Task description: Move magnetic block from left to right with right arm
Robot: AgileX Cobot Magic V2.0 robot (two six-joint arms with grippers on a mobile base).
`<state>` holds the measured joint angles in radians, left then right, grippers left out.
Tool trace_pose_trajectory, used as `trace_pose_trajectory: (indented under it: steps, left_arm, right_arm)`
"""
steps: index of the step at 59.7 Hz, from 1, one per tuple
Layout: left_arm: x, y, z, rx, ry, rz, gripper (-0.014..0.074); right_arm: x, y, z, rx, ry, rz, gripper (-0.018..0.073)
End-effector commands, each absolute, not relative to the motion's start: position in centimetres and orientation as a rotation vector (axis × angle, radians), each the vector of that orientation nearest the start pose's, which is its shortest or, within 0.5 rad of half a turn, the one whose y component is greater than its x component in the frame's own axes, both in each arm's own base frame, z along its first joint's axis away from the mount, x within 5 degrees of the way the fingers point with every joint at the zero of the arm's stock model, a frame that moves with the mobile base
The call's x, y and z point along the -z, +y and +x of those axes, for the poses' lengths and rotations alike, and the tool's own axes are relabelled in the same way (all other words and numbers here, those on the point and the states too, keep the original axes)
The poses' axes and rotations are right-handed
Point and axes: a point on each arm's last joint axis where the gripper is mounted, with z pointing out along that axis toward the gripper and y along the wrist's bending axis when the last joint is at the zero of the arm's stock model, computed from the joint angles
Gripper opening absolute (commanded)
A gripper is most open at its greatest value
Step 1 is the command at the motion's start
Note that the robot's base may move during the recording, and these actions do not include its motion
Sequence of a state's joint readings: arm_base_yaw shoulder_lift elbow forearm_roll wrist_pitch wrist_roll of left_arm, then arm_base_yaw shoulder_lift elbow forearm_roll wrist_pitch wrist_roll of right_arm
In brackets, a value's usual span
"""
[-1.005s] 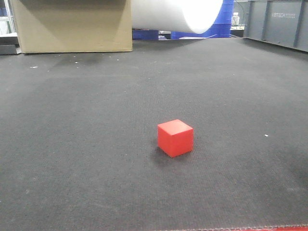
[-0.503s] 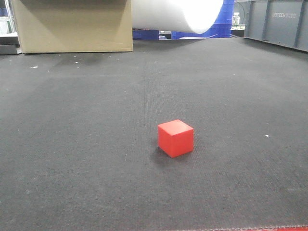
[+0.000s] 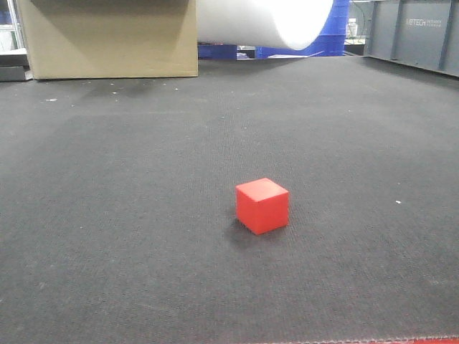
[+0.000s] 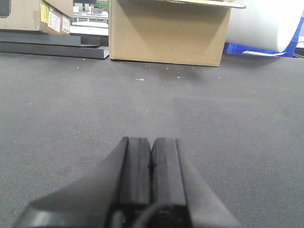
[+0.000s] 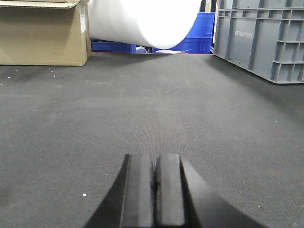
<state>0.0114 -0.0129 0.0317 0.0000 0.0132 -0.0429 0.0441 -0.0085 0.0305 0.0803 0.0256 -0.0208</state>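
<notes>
Sitting alone on the dark grey mat (image 3: pixel 107 215), the magnetic block (image 3: pixel 262 206) rests flat a little right of centre in the front view, one corner turned toward the camera, with neither arm near it. Each wrist view shows its own pincer low over the mat: the left gripper (image 4: pixel 151 166) and the right gripper (image 5: pixel 153 190) both have their black fingers pressed together, holding nothing. A cardboard box (image 3: pixel 107 39), a white roll (image 3: pixel 265 21) and a grey crate (image 5: pixel 266 38) stand along the far edge.
</notes>
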Motion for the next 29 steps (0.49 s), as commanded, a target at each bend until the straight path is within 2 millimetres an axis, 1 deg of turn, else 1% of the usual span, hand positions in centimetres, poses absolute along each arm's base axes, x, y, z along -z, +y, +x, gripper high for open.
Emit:
trace_pose_trajectory:
  steps: [1,29]
  left_arm:
    - [-20.76,0.08,5.52,0.028,1.422,-0.043,-0.0116]
    - [-20.76,0.08,5.52,0.028,1.422,-0.043,-0.0116]
  right_arm:
    - [-21.14,0.17,5.44,-0.073,1.422,0.015,0.0060]
    - [-21.14,0.17,5.44,-0.073,1.422,0.015,0.0060]
